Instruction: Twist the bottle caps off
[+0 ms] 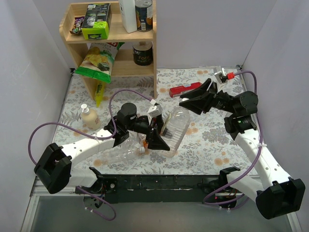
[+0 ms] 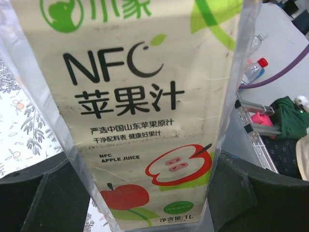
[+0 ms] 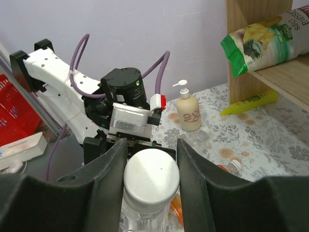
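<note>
Tabletop (image 1: 212, 140) covered in a floral cloth, seen from above, with two robot arms reaching toward the middle of the frame. At the centre a large clear juice bottle (image 1: 177, 123) is held off the cloth at a tilt, its top pointing to the upper right. The left gripper (image 1: 159, 137) clamps the body of this bottle. In the left wrist view its dark fingers (image 2: 43, 198) press against both sides of a cream label printed with "NFC Apple Juice" and red apples. The right gripper (image 3: 151, 157) comes in from the upper right and sits over the bottle's neck. In the right wrist view its two black fingers (image 3: 108, 179) pinch a round white cap (image 3: 151, 176) from either side, and the cap is on the bottle. Lower left of centre a second clear bottle (image 1: 118, 153) lies on its side on the cloth, beside the left arm. At the left edge stands a cream pump bottle (image 1: 90, 117). In the upper left a wooden shelf (image 1: 155, 53) holds a green chip bag (image 1: 99, 60).
</note>
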`<state>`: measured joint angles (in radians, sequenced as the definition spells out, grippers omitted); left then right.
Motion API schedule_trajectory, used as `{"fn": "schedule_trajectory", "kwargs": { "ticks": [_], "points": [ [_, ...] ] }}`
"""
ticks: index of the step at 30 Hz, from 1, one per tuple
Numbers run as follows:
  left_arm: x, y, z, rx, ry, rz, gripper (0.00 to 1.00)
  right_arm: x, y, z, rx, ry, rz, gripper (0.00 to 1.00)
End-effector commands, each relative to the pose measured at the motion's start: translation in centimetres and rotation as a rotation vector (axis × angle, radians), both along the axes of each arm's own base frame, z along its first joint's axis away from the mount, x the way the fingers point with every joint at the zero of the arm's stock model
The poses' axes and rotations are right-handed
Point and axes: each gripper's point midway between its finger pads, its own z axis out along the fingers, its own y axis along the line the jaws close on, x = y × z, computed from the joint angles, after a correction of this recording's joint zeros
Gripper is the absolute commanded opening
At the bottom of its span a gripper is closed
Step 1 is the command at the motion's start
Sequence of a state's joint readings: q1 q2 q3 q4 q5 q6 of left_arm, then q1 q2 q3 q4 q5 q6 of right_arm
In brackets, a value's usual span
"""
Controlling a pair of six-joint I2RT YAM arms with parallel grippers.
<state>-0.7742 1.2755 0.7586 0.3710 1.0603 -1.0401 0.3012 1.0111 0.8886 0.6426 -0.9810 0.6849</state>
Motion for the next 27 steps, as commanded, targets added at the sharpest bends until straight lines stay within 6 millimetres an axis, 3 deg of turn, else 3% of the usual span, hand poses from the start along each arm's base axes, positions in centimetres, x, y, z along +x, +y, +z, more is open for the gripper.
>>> {"fn": "schedule_trajectory", "kwargs": {
  "ticks": [1,7,10,18,21,26,27],
  "points": [
    [-1.4,0.0,3.5,-0.111,-0.133,-0.116,0.18,0.0,-0.3,0.5,-0.012,-0.117,-0.034,0.01],
    [0.9,-1.0,1.8,-0.028,-0.170,-0.001,0.19,3.7,-1.4,0.1,-0.019,0.002,-0.243,0.01],
    [1.1,-1.1,1.6,-0.017,-0.175,0.017,0.19,4.4,-2.2,0.2,-0.006,0.013,-0.314,0.01],
    [1.2,-1.4,1.0,-0.003,-0.157,0.020,0.19,3.3,-4.6,2.6,0.041,-0.076,-0.433,0.01],
    [1.2,-1.4,1.2,-0.007,-0.155,0.019,0.19,3.5,-4.9,2.7,0.025,-0.073,-0.457,0.01],
    [4.9,-1.5,0.7,0.052,-0.181,0.253,0.19,5.6,-6.4,1.7,-0.017,0.002,-0.590,0.01],
    [5.5,-1.3,0.6,0.060,-0.182,0.289,0.19,6.2,-6.9,0.0,-0.074,0.062,-0.633,0.01]
  ]
}}
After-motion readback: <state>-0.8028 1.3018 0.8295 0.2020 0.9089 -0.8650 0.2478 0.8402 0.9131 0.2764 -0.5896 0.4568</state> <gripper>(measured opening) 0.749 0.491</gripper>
